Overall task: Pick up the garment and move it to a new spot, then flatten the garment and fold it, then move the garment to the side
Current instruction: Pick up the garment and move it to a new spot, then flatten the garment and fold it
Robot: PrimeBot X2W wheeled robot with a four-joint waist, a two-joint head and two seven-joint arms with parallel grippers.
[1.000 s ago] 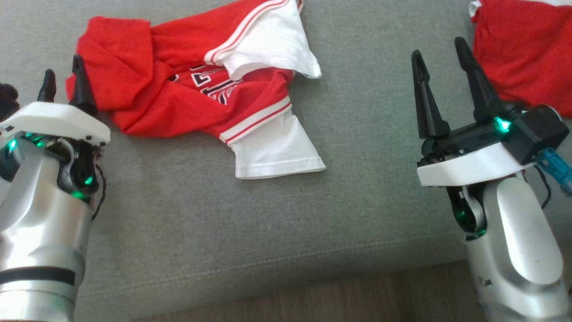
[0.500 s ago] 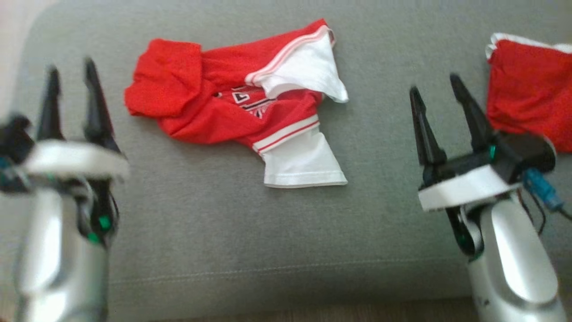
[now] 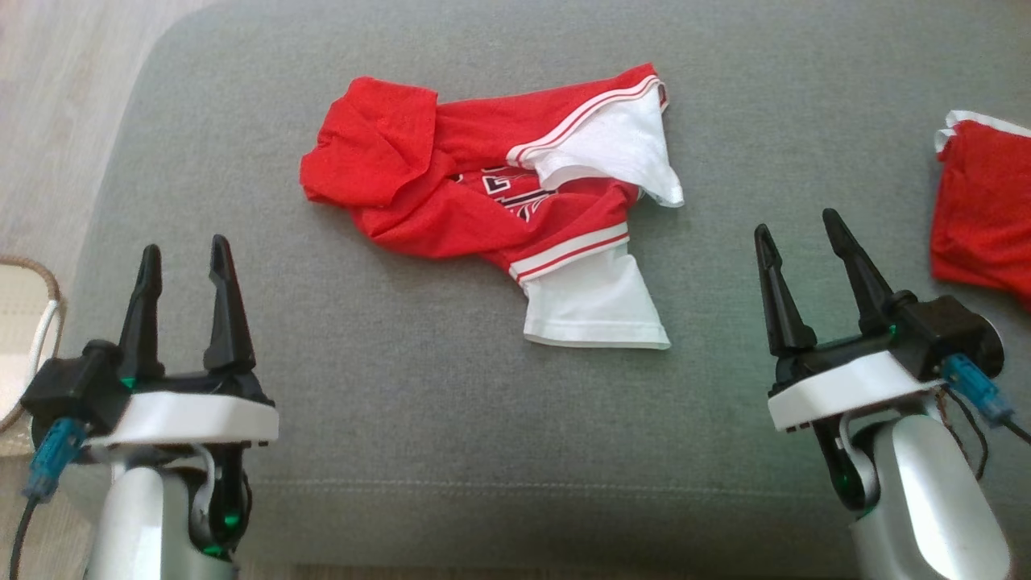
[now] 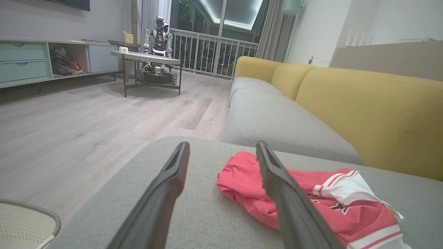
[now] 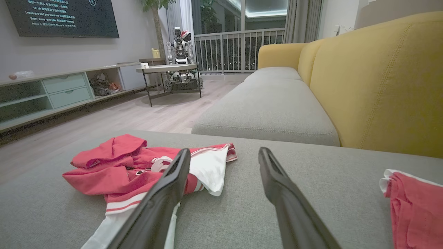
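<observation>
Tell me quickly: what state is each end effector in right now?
Left end effector: open, holding nothing, short of the garment.
Right end effector: open, holding nothing, above the grey cushion.

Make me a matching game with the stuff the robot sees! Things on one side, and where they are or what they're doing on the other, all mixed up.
Things:
1. crumpled red-and-white garment
2. second red garment
3. woven basket
4. left claw

Matches:
A. open, holding nothing
B. far right of the grey cushion
C. middle of the cushion
D. down beside the cushion, on the robot's left

Pairs: 1-C, 2-B, 3-D, 4-A.
</observation>
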